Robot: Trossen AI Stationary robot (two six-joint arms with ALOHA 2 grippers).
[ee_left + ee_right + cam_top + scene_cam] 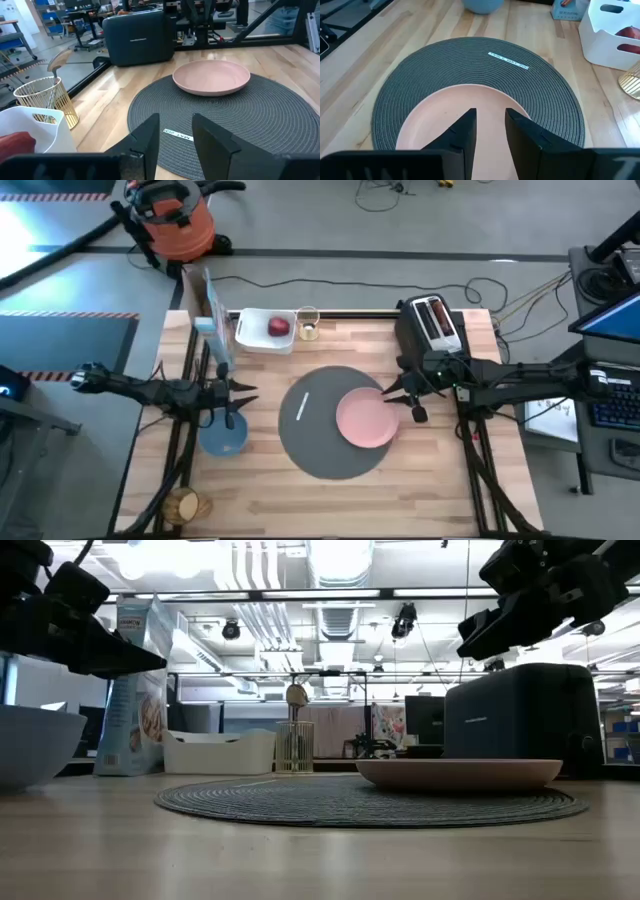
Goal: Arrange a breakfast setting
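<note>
The round dark grey mat [318,442] lies mid-table. The pink plate [366,420] rests on the mat's right part and also shows in the low view [460,772]. The blue bowl [222,434] stands on the wood left of the mat. The red apple [279,327] lies in the white tray [256,332] at the back. My left gripper [175,134] is open and empty, above the table between bowl and mat. My right gripper [491,126] is open and empty, above the plate's near-toaster side. A spoon shows in the wire cup and toast in the toaster.
The black toaster [432,326] stands back right. A cereal box [212,330] stands back left beside the tray. A gold wire cup [46,100] stands by the tray. A small round golden object [183,505] lies front left. A white label [508,60] lies on the mat.
</note>
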